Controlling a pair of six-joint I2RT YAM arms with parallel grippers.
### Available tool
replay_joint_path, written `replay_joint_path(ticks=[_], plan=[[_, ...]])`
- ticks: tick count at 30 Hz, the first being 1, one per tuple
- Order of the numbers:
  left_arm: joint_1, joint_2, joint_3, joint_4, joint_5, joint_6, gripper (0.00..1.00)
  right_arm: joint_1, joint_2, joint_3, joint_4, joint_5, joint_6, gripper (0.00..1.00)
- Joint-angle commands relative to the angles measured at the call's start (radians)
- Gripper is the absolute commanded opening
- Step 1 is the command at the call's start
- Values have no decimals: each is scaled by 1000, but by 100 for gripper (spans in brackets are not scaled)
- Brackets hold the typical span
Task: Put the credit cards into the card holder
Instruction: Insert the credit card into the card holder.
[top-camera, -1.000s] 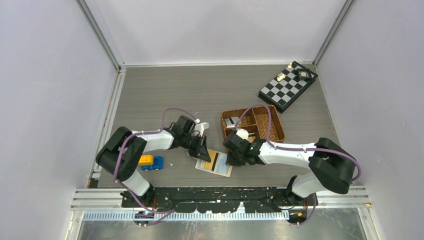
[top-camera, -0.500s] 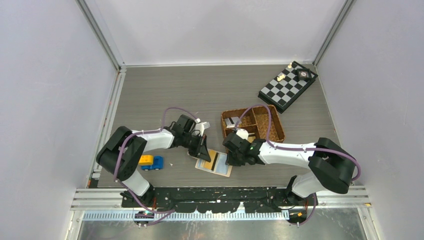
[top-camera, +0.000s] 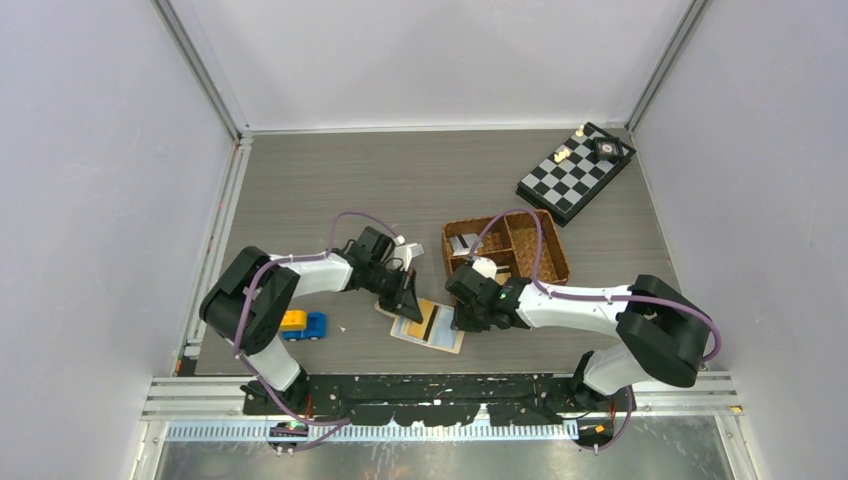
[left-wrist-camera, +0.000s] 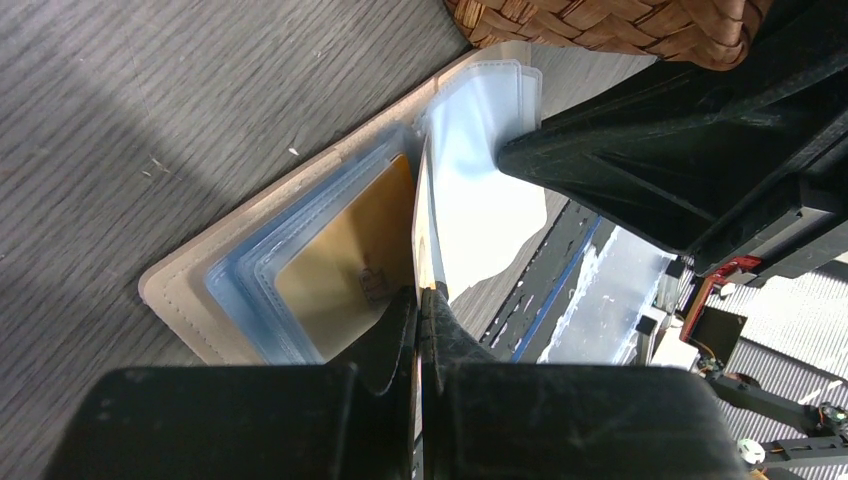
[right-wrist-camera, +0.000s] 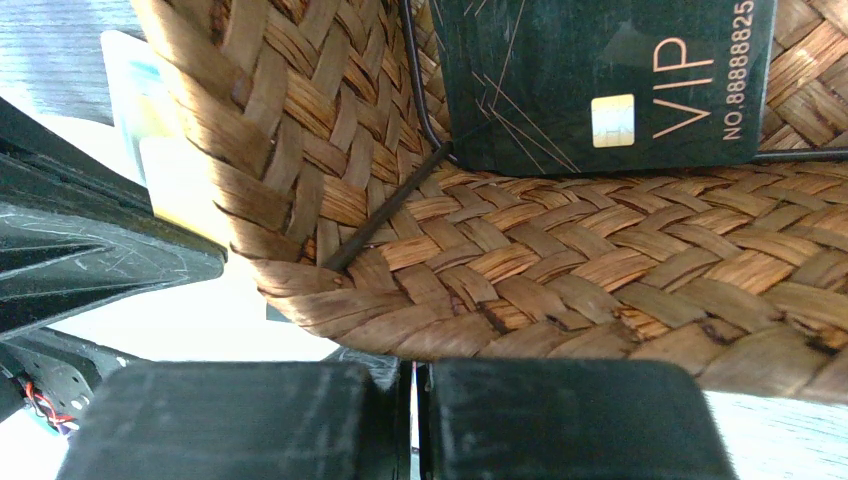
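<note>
Inserting a card into a pocket seems to be the step in hand. The left gripper (left-wrist-camera: 421, 298) is clenched on a thin card (left-wrist-camera: 424, 225), which stands on edge and runs straight ahead from its fingertips toward the pale blue sleeves of the card holder (left-wrist-camera: 185, 300). The holder lies open on the table just ahead of and below these jaws, and a yellow-tan card (left-wrist-camera: 340, 270) sits already in a sleeve just left of the held one. The right gripper (right-wrist-camera: 413, 372) has its jaws pressed together. Its tip comes across from the right onto a clear sleeve (left-wrist-camera: 480, 190), but whether it pinches that sleeve cannot be told. The next move probably calls for opening the left jaws to release the held card. A black card (right-wrist-camera: 560, 70) lies in the woven basket (right-wrist-camera: 560, 280) ahead of the right jaws, so at least one card remains to fetch. On it one reads "VIP" and "NO.88888825", the number cut by the frame edge.
</note>
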Motion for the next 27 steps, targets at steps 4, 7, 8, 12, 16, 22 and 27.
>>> replay_joint_path(ticks=[4, 7, 8, 12, 16, 22, 27], plan=[[5, 27, 40, -48, -50, 70, 0, -2, 41, -30, -87, 30, -9, 1], [4, 35, 36, -43, -48, 65, 0, -1, 42, -29, -87, 31, -9, 1], [3, 37, 32, -39, -49, 61, 0, -1, 42, -28, -86, 31, -9, 1], [-7, 42, 16, -13, -40, 38, 0, -1, 39, -32, -72, 31, 0, 1], [-24, 50, -3, 29, -28, 4, 0, -1, 35, -38, -59, 27, 8, 1], [-25, 57, -49, 97, -37, -66, 0, -1, 31, -42, -50, 27, 14, 0], [-32, 53, -85, 165, -34, -119, 0, -1, 27, -43, -46, 26, 16, 0]])
